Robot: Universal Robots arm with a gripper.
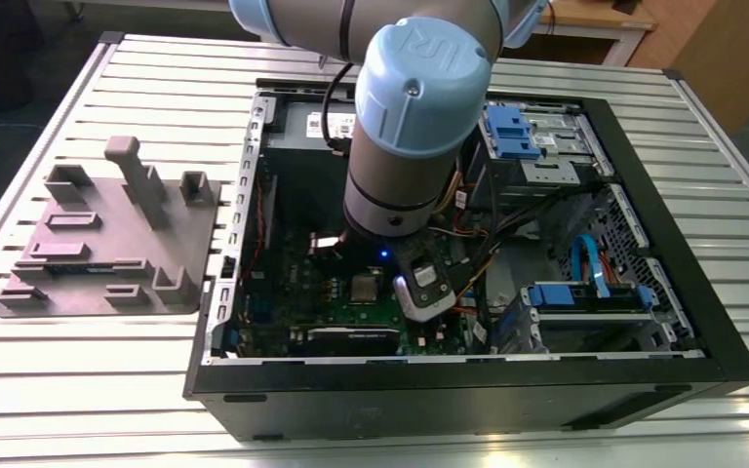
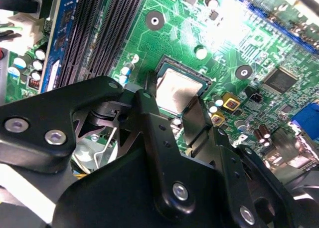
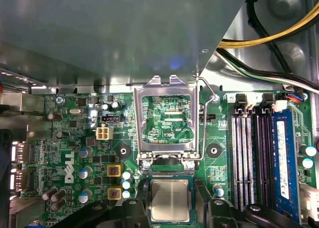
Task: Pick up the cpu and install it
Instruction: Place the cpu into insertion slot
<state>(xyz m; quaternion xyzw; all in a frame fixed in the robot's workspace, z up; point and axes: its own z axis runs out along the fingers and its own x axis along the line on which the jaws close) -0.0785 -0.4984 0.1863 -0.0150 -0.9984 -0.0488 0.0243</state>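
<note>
Hand [image 3: 173, 205] over cpu [image 3: 169, 195] in motherboard socket [image 3: 146, 198] inside computer case [image 1: 479, 385]; grip state unclear.

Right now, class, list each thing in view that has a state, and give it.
cpu: lying in the socket, between the fingers
gripper: part shut, straddling the cpu
socket frame: flipped open
lever: unlatched
computer case: side open

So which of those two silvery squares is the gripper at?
The solid grey one, the cpu, right at the gripper. The other is a hollow metal frame with green board showing through.
</note>
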